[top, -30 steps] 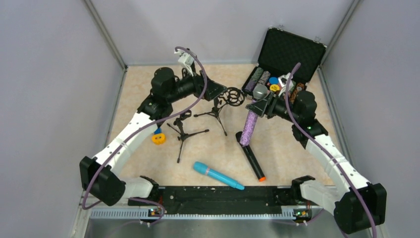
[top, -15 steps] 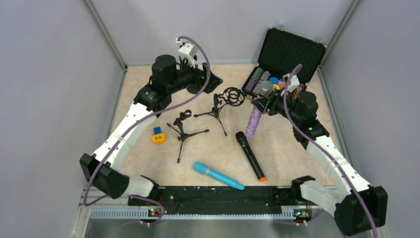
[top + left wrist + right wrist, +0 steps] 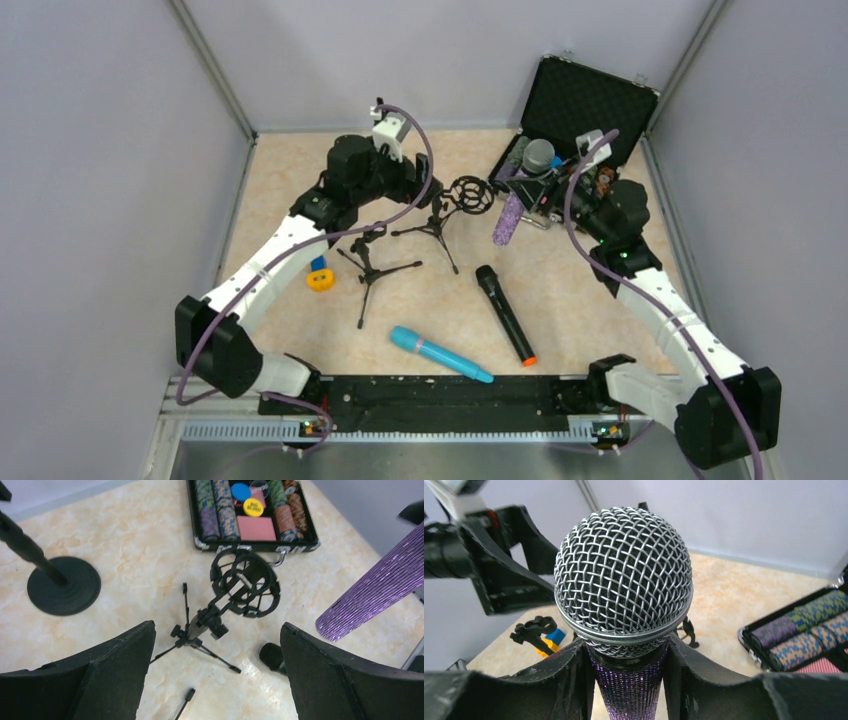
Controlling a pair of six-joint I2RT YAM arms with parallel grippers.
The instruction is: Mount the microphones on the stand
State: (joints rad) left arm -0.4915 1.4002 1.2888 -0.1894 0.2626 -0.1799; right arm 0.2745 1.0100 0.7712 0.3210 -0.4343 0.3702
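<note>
Beige tabletop (image 3: 440,300), right gripper (image 3: 626,690) clamped on purple mic (image 3: 624,580), left gripper (image 3: 216,630) gaping over ring stand (image 3: 245,582), so I'd guess next is threading mic into ring.

"BIG BLIND" on yellow chip (image 3: 254,507)

Purple microphone (image 3: 623,575) in my pincer (image 3: 626,680)
My fingers (image 3: 566,680) press its glittery handle from both sides, its silver mesh head towards the camera.

Overhead view down on the whole table (image 3: 570,300); close wrist views, both with the purple microphone (image 3: 624,580).
</note>
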